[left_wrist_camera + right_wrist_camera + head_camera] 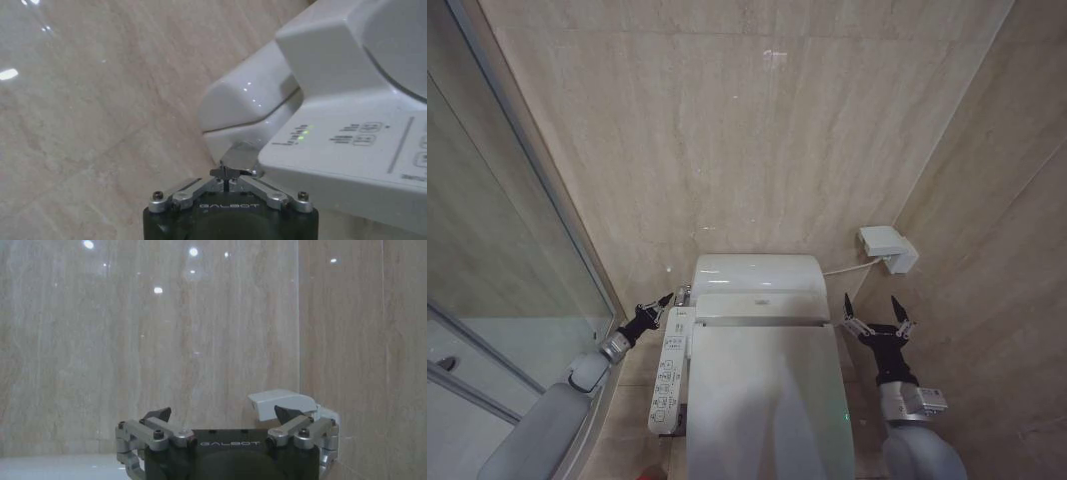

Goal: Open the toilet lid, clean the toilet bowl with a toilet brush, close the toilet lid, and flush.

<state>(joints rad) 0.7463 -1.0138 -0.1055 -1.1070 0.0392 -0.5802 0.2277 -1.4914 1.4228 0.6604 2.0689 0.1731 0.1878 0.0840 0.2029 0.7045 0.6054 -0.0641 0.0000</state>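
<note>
The toilet lid (767, 400) lies shut and flat, so the toilet bowl is hidden beneath it. My left gripper (655, 305) (227, 173) is at the left rear corner of the toilet. It is shut, and its tips touch a small chrome lever (239, 156) under the white housing. To the right of the toilet my right gripper (877, 312) (227, 415) hangs open in the air, holding nothing. I cannot make out the toilet brush; a reddish sliver (651, 476) at the bottom edge is too small to identify.
A side control panel (667, 385) (360, 150) with buttons and green lights runs along the toilet's left side. A glass shower partition (517, 260) stands close on the left. A white wall box (887, 247) (283, 400) with a cable sits on the right wall, near the right gripper.
</note>
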